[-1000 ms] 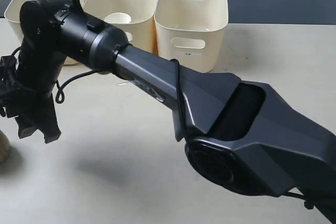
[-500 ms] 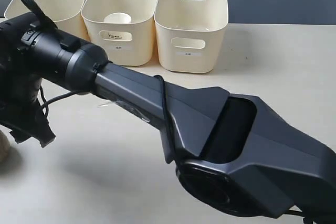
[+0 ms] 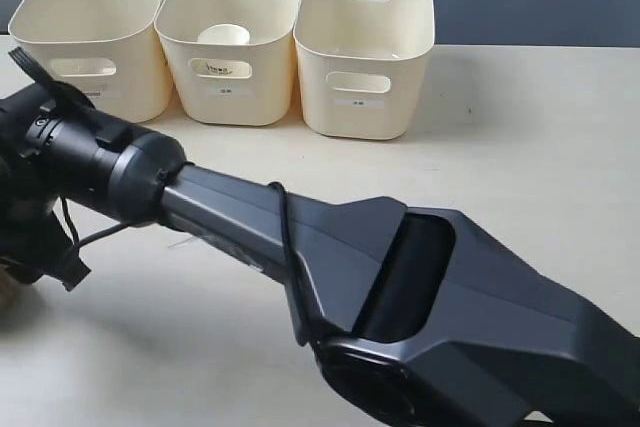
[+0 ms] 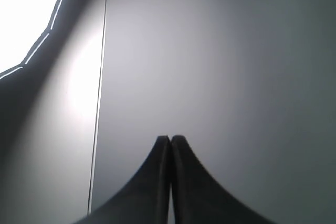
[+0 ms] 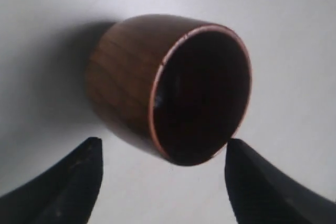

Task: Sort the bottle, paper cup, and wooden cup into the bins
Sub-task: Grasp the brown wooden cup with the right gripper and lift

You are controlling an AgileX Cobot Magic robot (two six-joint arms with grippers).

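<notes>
The brown wooden cup [image 5: 173, 87] stands on the pale table, its dark inside facing the right wrist camera. My right gripper [image 5: 164, 153] is open, one fingertip on each side of the cup's near rim and apart from it. In the exterior view the right arm [image 3: 300, 247] reaches across to the far left edge, hiding the cup. The white paper cup [image 3: 225, 35] sits inside the middle bin [image 3: 250, 87]. The left bin [image 3: 60, 17] and the right bin [image 3: 400, 67] flank it. The bottle shows in no view. My left gripper [image 4: 170, 139] is shut on nothing, facing a grey surface.
The three bins stand in a row at the back of the table [image 3: 520, 127]. The right arm's bulky dark links cross the front of the table from lower right to far left.
The right arm has swung left and down toward the table's left edge, uncovering the left bin. Its gripper now hides the wooden cup in the exterior view.
</notes>
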